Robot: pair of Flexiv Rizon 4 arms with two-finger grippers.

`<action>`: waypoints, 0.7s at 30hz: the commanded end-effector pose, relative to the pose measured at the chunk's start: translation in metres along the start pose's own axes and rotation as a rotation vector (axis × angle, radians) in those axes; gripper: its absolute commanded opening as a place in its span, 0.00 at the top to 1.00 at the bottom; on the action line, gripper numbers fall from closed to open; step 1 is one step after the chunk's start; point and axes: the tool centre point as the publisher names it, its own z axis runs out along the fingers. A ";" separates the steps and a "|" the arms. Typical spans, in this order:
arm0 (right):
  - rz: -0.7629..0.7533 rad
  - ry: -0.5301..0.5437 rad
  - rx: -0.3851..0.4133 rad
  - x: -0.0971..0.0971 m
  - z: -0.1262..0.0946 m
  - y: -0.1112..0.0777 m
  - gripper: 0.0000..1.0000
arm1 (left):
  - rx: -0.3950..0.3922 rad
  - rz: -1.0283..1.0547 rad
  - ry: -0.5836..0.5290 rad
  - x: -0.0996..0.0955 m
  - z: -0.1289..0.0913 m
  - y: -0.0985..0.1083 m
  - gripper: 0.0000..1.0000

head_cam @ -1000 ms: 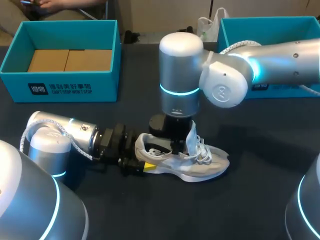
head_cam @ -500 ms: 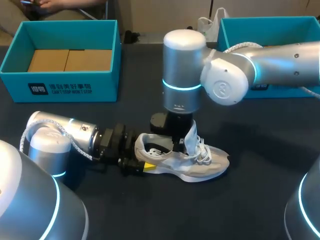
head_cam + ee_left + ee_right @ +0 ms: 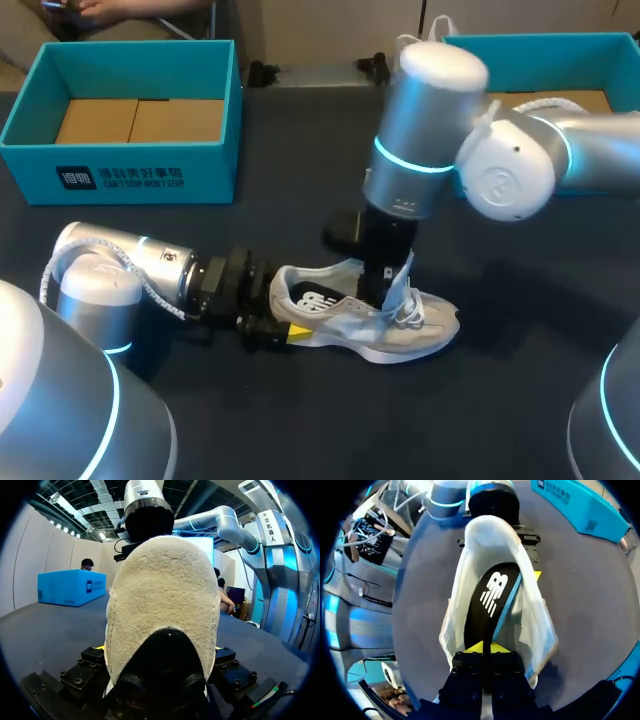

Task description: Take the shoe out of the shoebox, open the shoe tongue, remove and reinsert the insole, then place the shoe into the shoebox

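Dark surface (image 3: 520, 400) carrying a teal box (image 3: 120, 180) far left and another (image 3: 540, 45) far right. Pale grey shoe (image 3: 400, 335) lying near the middle, long axis left to right, heel left, toe right, opening up. Left hand (image 3: 283, 310) low on the surface, clamped on the heel from both sides. Right hand (image 3: 483, 649) down from above at the opening, fingertips pinched on the black insole (image 3: 490, 600), beside the raised tongue (image 3: 400, 285).
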 end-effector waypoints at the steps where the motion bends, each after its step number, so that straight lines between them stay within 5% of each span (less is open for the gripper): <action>1: 0.001 0.009 -0.110 -0.003 -0.006 -0.009 1.00 | -0.002 -0.001 -0.002 -0.001 0.000 0.000 1.00; 8: -0.060 0.054 -0.221 -0.008 -0.012 -0.016 1.00 | -0.002 -0.001 -0.002 -0.001 0.000 0.000 1.00; 19: -0.162 0.094 -0.211 -0.010 -0.018 -0.005 1.00 | -0.002 -0.001 -0.002 -0.001 0.000 0.000 1.00; 21: -0.191 0.111 -0.198 -0.009 -0.019 0.001 0.74 | -0.002 -0.001 -0.002 -0.001 0.000 0.000 1.00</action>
